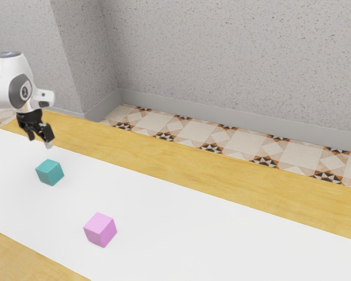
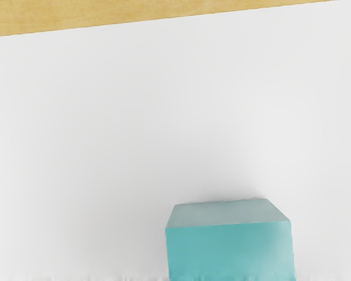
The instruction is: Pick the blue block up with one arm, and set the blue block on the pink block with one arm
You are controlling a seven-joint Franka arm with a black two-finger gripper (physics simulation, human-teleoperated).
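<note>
A blue-teal block (image 1: 50, 171) rests on the white mat toward the exterior view's left. A pink block (image 1: 100, 229) lies on the same mat, nearer the camera and to the right of the blue one. My gripper (image 1: 40, 136) hangs in the air above and slightly behind the blue block, apart from it, with its black fingers (image 1: 48, 136) spread and nothing between them. In the wrist view the blue block (image 2: 229, 240) sits just under the hand on the white mat.
The white mat (image 1: 181, 228) runs across a wooden table (image 1: 234, 175). Behind the table lie a patterned tile floor (image 1: 245, 143) and a grey wall. A strip of wood (image 2: 134, 14) borders the mat in the wrist view.
</note>
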